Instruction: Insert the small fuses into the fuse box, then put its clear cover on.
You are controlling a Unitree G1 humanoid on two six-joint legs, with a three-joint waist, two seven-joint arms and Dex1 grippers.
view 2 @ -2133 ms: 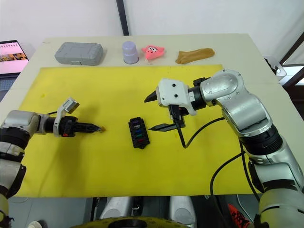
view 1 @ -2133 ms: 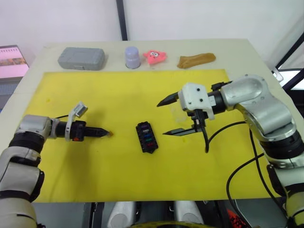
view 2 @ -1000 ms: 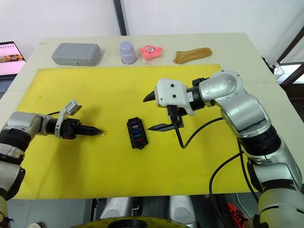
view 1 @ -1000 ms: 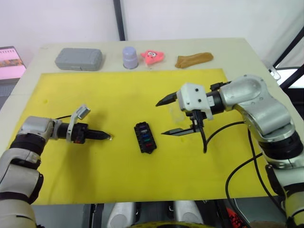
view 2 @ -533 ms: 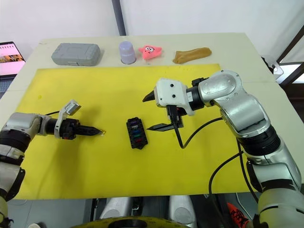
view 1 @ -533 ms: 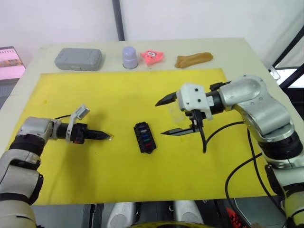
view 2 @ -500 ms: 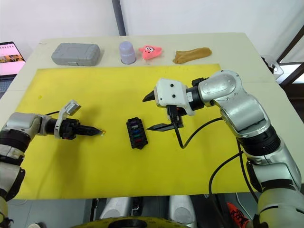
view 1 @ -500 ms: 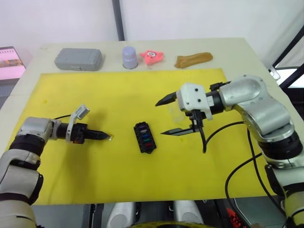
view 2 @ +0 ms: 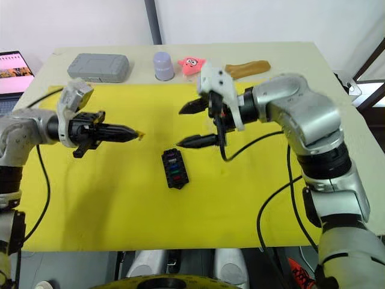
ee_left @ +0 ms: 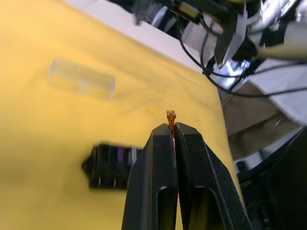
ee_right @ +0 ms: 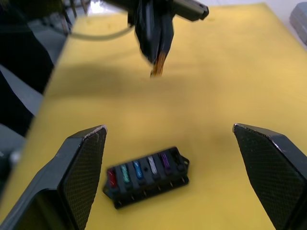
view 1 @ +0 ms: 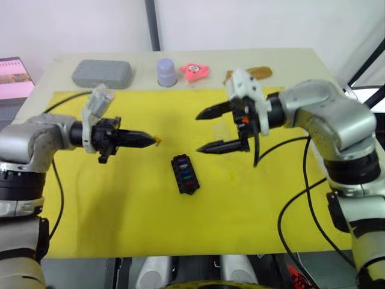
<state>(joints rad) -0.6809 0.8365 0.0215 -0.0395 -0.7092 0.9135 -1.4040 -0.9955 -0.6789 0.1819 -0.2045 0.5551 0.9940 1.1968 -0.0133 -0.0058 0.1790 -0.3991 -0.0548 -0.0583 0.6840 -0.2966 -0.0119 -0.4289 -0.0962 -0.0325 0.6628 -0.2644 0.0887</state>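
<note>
The black fuse box (view 1: 185, 174) lies mid-mat on the yellow mat (view 1: 120, 198). Its row holds red, green, blue, clear and purple small fuses (ee_right: 137, 170); the slot at the purple end looks empty. My left gripper (view 1: 150, 140) hovers left of and behind the box, shut on a tiny orange fuse (ee_left: 171, 115) that pokes from its tips. My right gripper (view 1: 198, 132) hangs wide open above the mat just behind the box, holding nothing. The clear cover (ee_left: 81, 79) rests flat on the mat beyond the box, under the right gripper.
Along the table's back edge stand a grey rounded case (view 1: 102, 73), a lavender cup (view 1: 166, 71), a pink toy (view 1: 195, 70) and a brown lump (view 1: 258, 72). A screen (view 1: 15, 69) sits off the table's left. Black cables trail from the right wrist.
My left gripper has risen off the mat and moved back and rightward with the orange fuse. The right gripper has lifted and shifted toward the back, still open.
</note>
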